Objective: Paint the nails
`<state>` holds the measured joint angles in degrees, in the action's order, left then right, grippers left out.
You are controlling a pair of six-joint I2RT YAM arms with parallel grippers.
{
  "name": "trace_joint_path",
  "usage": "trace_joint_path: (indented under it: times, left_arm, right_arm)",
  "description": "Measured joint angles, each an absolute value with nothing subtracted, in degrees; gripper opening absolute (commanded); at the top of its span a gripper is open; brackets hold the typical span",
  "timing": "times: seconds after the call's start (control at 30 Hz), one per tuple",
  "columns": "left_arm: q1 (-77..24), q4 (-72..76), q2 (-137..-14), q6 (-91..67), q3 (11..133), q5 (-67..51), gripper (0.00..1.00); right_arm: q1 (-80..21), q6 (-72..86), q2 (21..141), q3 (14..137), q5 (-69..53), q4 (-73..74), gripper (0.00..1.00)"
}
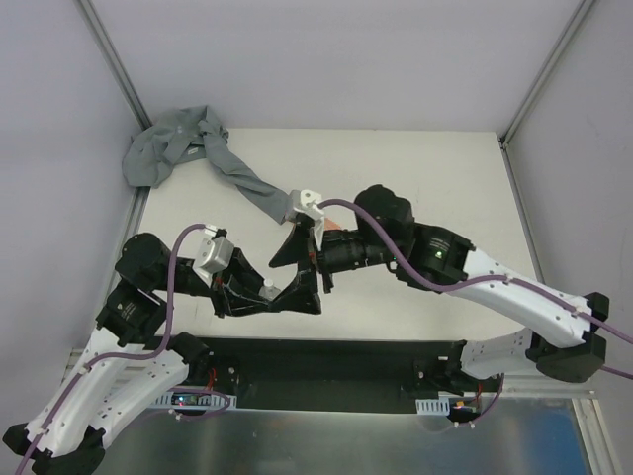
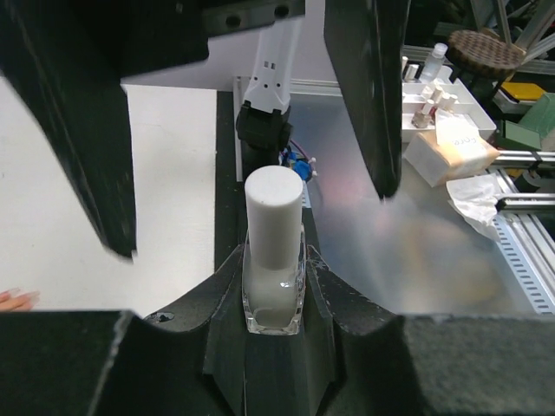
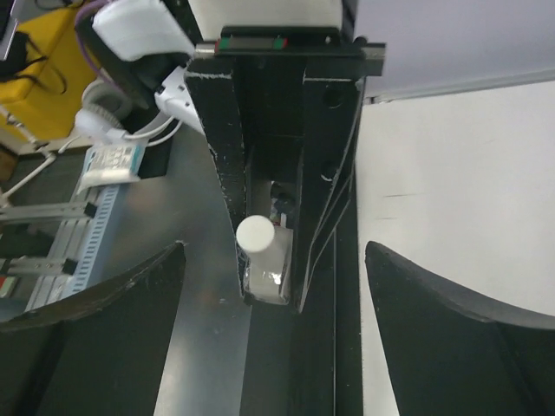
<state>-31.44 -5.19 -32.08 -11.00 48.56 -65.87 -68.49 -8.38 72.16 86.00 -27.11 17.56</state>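
**A:** Left wrist view: the small clear glass bottle with a white cylindrical cap [image 2: 274,260] stands upright, clamped at its base by the left gripper [image 2: 274,290]. The right gripper [image 3: 276,256] has its fingers wide apart on either side of the cap, touching nothing.

**B:** And the nails?

**A:** They are at the tip of the peach mannequin hand [image 2: 12,299], which barely peeks in at that view's left edge. It lies on the white table [image 1: 425,178], apart from both grippers. They are too small to tell if any are painted.

**B:** How would it handle?

**A:** I'd judge the hand light, and loose on its long grey fabric sleeve [image 1: 242,183], which is limp. A firm push would likely shove it, so use feather-light strokes. The glass looks hard, slick and breakable. The matte cap is the place to grip, across its round sides.

**B:** What does each view add?

**A:** The right wrist view looks down onto the cap top and confirms its own fingers are spread. The top external view alone shows the sleeve bunched in the far left corner and trailing towards the grippers, and the bottle's white cap shows between the grippers there.
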Motion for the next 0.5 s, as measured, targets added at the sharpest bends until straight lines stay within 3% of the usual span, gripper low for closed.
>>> trace_joint_path:
  times: [0.07,0.17,0.23,0.27,0.33,0.37,0.43,0.47,0.5]
  left_arm:
    - [-31.44,-5.10,-32.40,-11.44,48.56,-66.70,0.00]
    - [-31.44,-5.04,-32.80,-12.03,48.56,-67.35,0.00]
    - [-31.44,-5.02,-33.04,-12.49,48.56,-67.44,0.00]
    - [-31.44,-5.02,-33.15,-12.73,48.56,-67.53,0.00]
    - [-31.46,-4.82,-33.26,-12.93,48.69,-67.81,0.00]
    - [-31.55,-4.80,-33.32,-12.99,48.97,-67.96,0.00]
    - [-31.42,-4.95,-33.34,-13.08,49.04,-67.85,0.00]
    - [-31.42,-5.15,-33.30,-13.26,49.08,-67.16,0.00]
    - [-31.46,-5.28,-33.26,-13.30,49.08,-66.00,0.00]
  right_arm:
    - [-68.49,-7.79,74.83,86.00,-30.81,17.10,0.83]
    - [-68.49,-6.57,77.32,86.00,-34.83,15.88,0.70]
    - [-68.49,-5.78,77.95,86.00,-36.56,15.29,0.58]
    - [-68.49,-5.56,77.97,85.97,-36.69,15.14,0.43]
    - [-68.18,-5.50,77.87,85.86,-36.62,14.76,0.31]
    - [-67.88,-4.86,77.84,85.60,-36.18,14.59,0.19]
    - [-67.64,-4.54,77.45,85.12,-35.53,13.98,0.12]
    - [-67.64,-4.34,76.84,84.55,-34.59,13.96,0.02]
    - [-67.68,-4.32,76.12,83.88,-33.28,13.87,0.01]
